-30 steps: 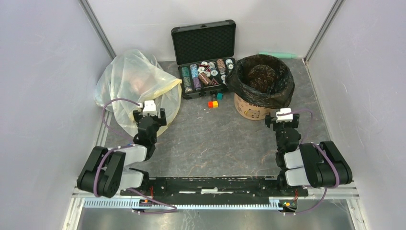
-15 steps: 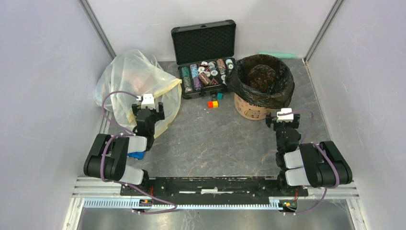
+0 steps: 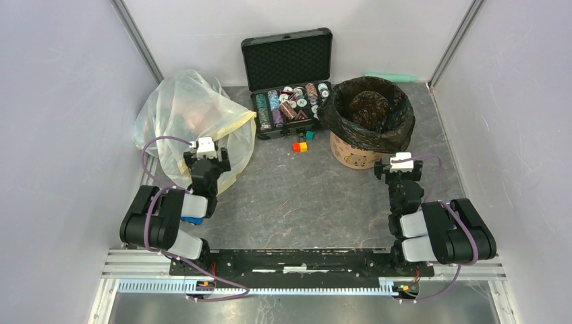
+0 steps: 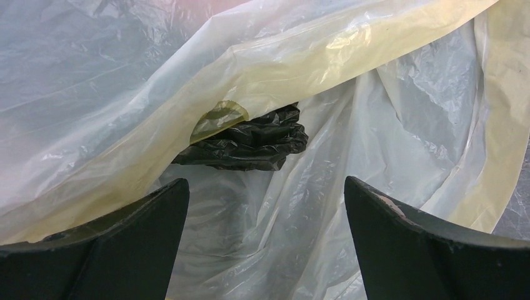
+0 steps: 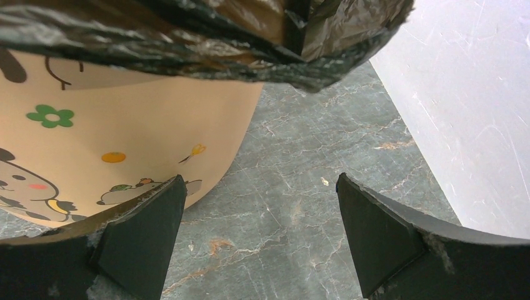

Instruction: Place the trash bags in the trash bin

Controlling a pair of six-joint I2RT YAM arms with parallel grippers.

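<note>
Trash bag (image 4: 250, 140) (thin, black, crinkled) is located in the left wrist view, where it is tucked under a yellowish fold of the translucent bag (image 4: 350, 56) and rests on that bag's clear film. It cannot be made out in the top view. The translucent bag (image 3: 182, 108) is heaped in the far left corner of the counter (image 3: 303, 196), against the left edge.

The left gripper (image 4: 265, 181) is positioned at the near side of this heap and is pointed at the trash bag. Its jaws are spread wide, and nothing is gripped between them. The trash bag is not touched by either finger.

The trash bin (image 3: 351, 156) is stood upright near the far right corner. A black liner (image 3: 398, 128) is draped over its rim. The right gripper (image 5: 261, 178) is held low just beside the bin's printed wall (image 5: 125, 125). Its jaws are likewise spread wide, and nothing is held.

A case (image 3: 287, 61) is set open at the middle of the far edge, with small cubes (image 3: 300, 145) placed in front of it.
</note>
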